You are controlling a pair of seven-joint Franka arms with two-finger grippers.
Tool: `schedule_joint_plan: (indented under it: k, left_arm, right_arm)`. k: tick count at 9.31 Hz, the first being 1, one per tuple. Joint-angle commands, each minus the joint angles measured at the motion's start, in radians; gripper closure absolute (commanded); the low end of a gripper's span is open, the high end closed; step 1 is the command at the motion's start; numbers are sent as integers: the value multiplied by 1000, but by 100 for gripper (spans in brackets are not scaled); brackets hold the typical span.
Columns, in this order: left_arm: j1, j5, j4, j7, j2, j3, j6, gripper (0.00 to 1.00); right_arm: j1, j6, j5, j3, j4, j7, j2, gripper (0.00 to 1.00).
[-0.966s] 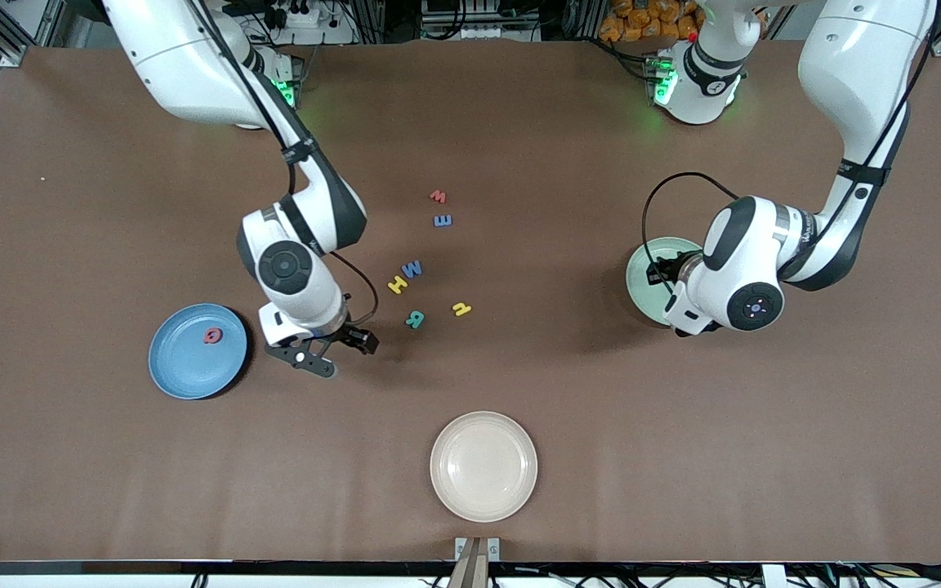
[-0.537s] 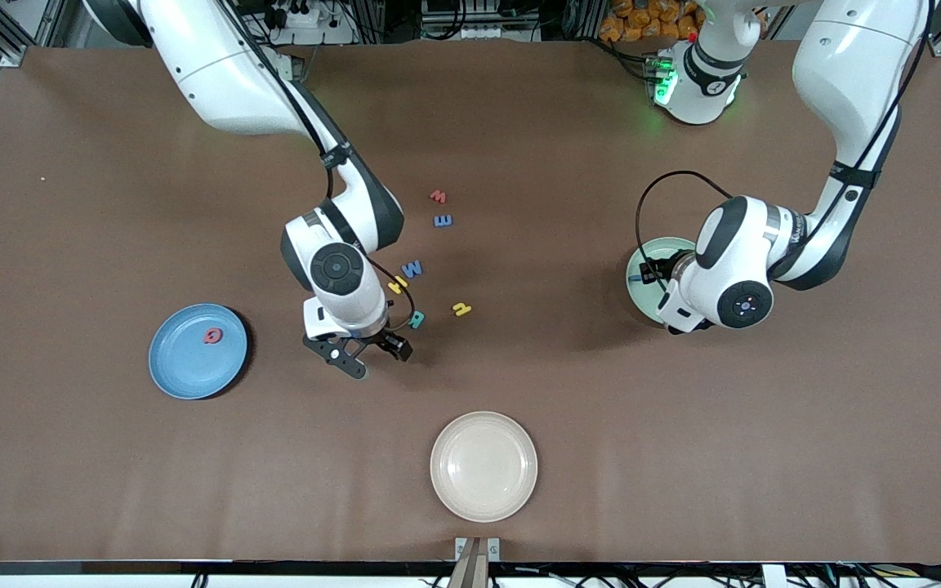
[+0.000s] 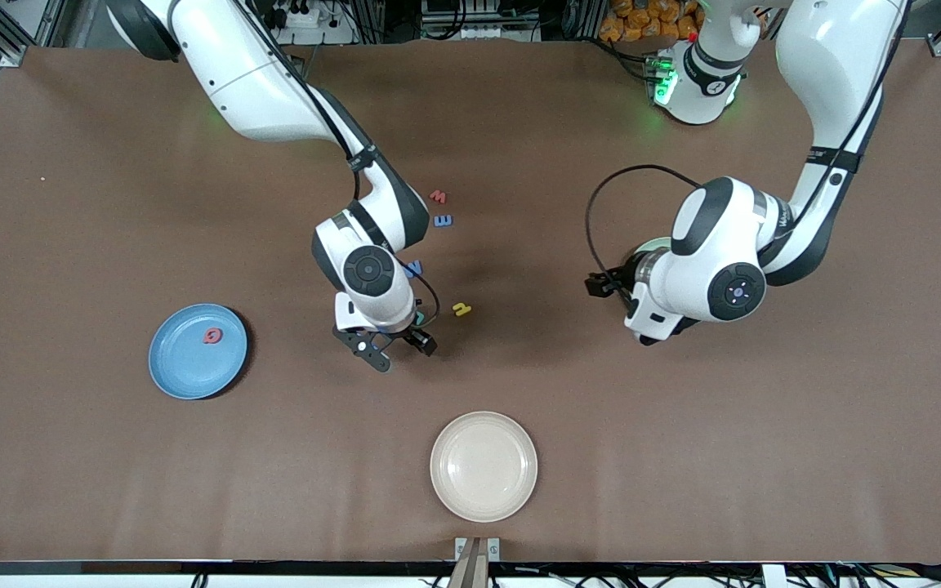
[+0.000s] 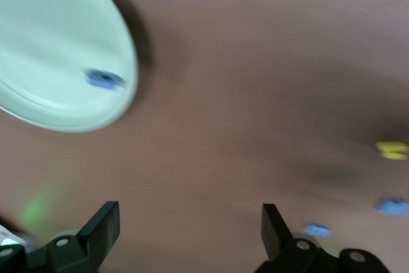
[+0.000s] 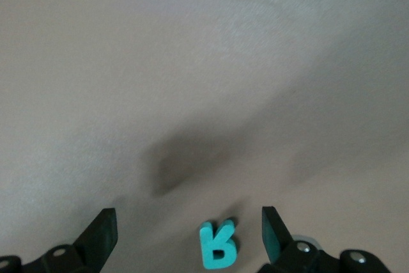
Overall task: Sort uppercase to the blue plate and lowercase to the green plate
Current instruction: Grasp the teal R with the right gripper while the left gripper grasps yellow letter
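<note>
blue plate: sitting toward the right arm's end of the table, red Q lying in it
right hand: fingers apart, now hovering over the teal R, having swung across from beside the blue plate; likely next uppercase pick
left hand: fingers just spread, pulling away from the green plate; dark blue i lying in it, so one lowercase looks delivered

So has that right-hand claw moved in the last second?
Yes. The right gripper has travelled away from the blue plate, toward the table's middle, and now hovers over the teal R.
</note>
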Motion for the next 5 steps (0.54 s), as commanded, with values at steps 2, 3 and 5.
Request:
schedule_joint_plan:
  k: [2,3,5]
  left_arm:
    - [-103,-57,241,-300,221,2,17,4]
    - [-118,-63,240,-346,229,2,81,6]
    - [-133,-130,243,-460,269,0,221,9]
  right_arm:
    - [12,2,34,-2,42,-62,45,0]
    - [9,7,69,4,30,-98,43,0]
    - [12,9,77,7,-2,-106,25,0]
